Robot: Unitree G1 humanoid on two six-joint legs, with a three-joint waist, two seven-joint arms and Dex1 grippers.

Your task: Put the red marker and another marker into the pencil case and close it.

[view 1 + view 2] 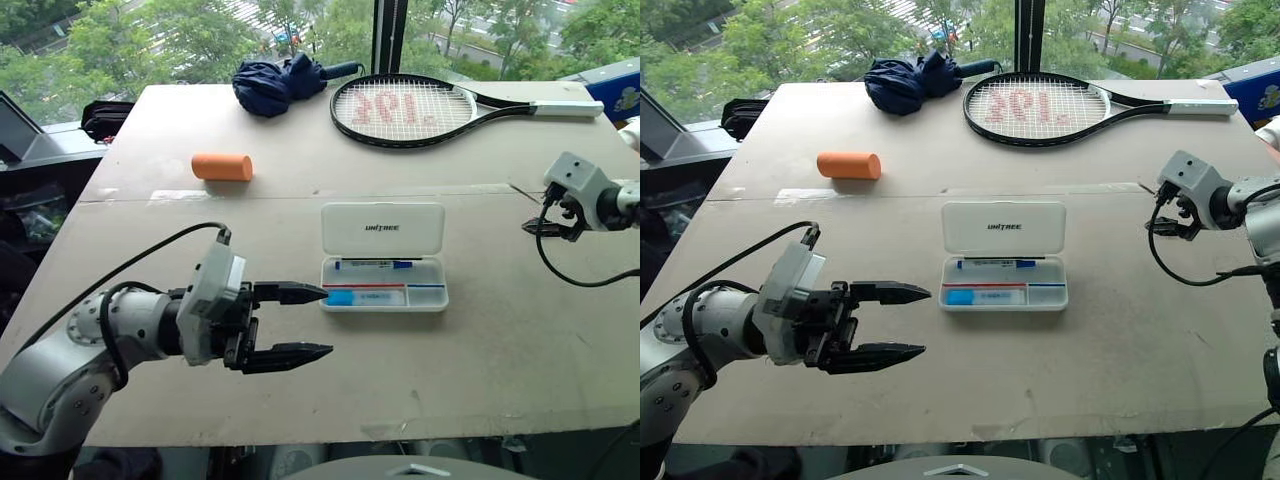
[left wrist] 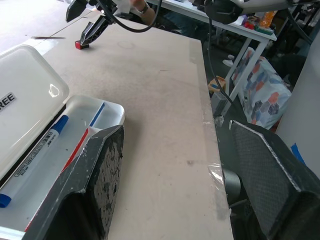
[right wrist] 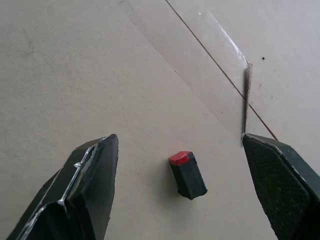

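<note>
- The pencil case [image 1: 384, 258] lies open near the middle of the worktop [image 1: 300, 190], its white lid tipped back with the dark print facing up.
- In the case's far compartment lies a white marker with a blue cap [image 1: 375, 265], lengthwise. The near part of the tray shows a red-and-blue stripe and a light blue block [image 1: 340, 297] at its left end.
- The left end effector [image 1: 295, 322] is held just left of the case, pointing toward it, its two black fingers apart and holding nothing. The upper fingertip comes close to the case's left edge; I cannot tell whether it touches.
- The right end effector [image 1: 552, 228] is off at the right side of the worktop, well apart from the case, pointing down at the surface, with its fingers spread and empty.
- The red marker [image 3: 187, 173], a short stubby piece with a red end and a black body, lies on the bare worktop in the gap below the right end effector's fingers, touched by neither.
- A thin seam runs across the worktop just beyond the red marker.
- At the far edge rest a tennis racket [image 1: 420, 108] and a folded dark blue umbrella [image 1: 280, 82]; an orange cylinder [image 1: 222, 167] lies on its side to the far left of the case.
</note>
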